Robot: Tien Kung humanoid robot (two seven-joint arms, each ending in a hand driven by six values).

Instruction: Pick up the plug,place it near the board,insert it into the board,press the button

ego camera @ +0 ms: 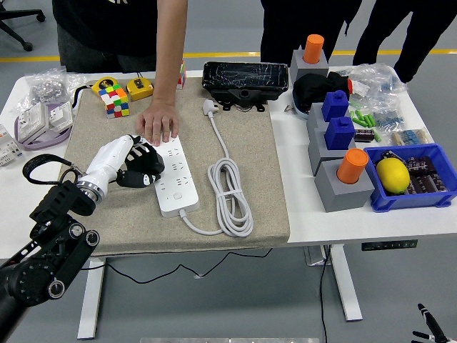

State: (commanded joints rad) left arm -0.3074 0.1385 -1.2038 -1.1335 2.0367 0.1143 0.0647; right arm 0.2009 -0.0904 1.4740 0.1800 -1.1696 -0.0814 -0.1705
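One broad white table (357, 214) fills my frame, and most of its left half is covered by a beige mat (257, 179). On the mat, left of centre, lies the white power strip (175, 175), the board for this job, with its cord coiled (230, 196) just to its right. From the coil the cable runs up to the white plug (210, 107), which lies loose near the mat's top edge, just below a black case (245, 78) and well apart from my hand.

My left hand (137, 166) sits against the strip's left side, its black fingers curled inward and holding nothing that I can see. A person's hand (158, 123) rests flat on the strip's upper end, seemingly steadying it.

As I judge it, the plug has not been picked up yet, so I would lift the hand clear of the strip, travel to the upper centre, and take the plug by its body, leaving the prongs free. Slack in the cable should let it come without dragging the strip.

I can read no brand or writing anywhere at this size. My right gripper's tip is in view at the bottom right corner.
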